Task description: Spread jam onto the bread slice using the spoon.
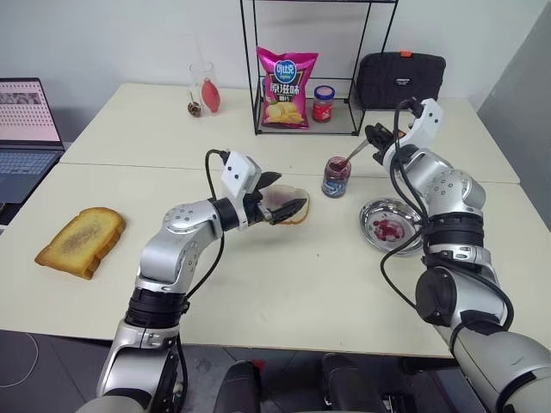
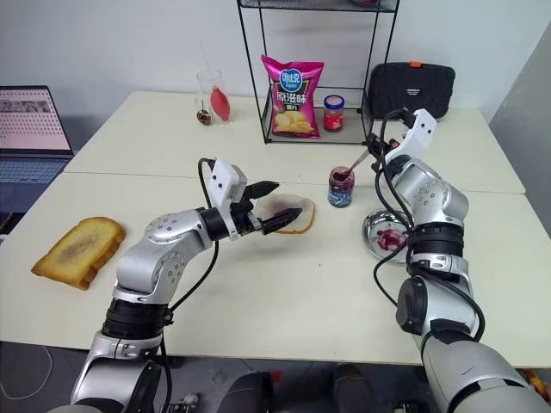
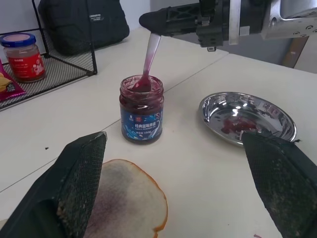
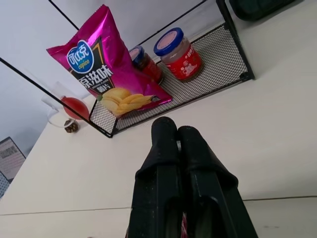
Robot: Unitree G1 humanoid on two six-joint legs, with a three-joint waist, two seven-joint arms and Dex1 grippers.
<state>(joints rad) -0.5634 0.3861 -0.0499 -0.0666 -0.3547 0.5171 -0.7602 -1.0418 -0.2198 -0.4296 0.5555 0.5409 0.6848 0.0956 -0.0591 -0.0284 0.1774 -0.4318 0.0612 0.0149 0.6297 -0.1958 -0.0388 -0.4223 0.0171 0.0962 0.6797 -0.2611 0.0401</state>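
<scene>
Open jam jar (image 1: 336,176) between bread slice (image 1: 293,206) and steel dish (image 1: 405,213).

Spoon (image 3: 148,59) tilted, bowl in jam; smeared bread slice (image 3: 126,206) flat.

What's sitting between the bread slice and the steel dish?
The open jam jar, spoon dipped in it, stands between bread slice and dish, in the left eye view.

Spoon (image 3: 148,59) bowl dipped in open jam jar (image 3: 141,115), steel dish (image 3: 247,119) beside, bread slice (image 3: 126,208) near.
</scene>
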